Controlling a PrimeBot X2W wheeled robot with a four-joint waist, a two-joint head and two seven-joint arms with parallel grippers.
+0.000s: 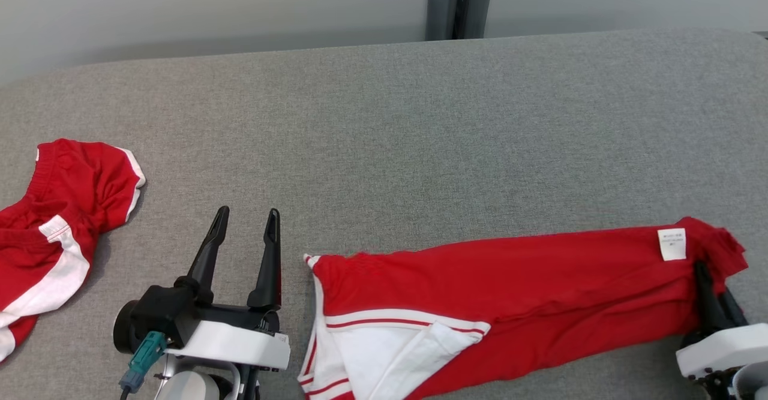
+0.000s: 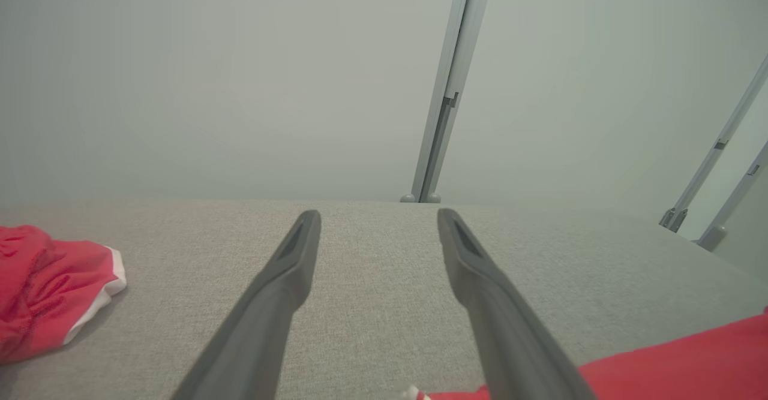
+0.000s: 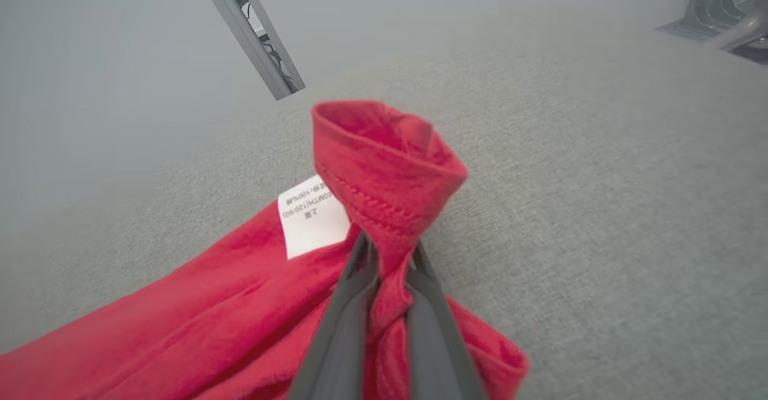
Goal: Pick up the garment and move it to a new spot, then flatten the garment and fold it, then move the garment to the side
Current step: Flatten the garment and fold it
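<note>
Red garment (image 1: pixel 510 280), pinched at its right end by the right tool (image 3: pixel 389 249), moving without the spread left tool (image 1: pixel 248 214) gripping its left end.

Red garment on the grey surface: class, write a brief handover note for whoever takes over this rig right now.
Right gripper: shut on the red garment, pinching its end beside the white label.
Left gripper: open, holding nothing, beside the garment's striped end.
Garment lies stretched along the grey surface; a second red garment lies far left.
Done: grip taken. To do: lift, move, flatten, fold, set aside.
</note>
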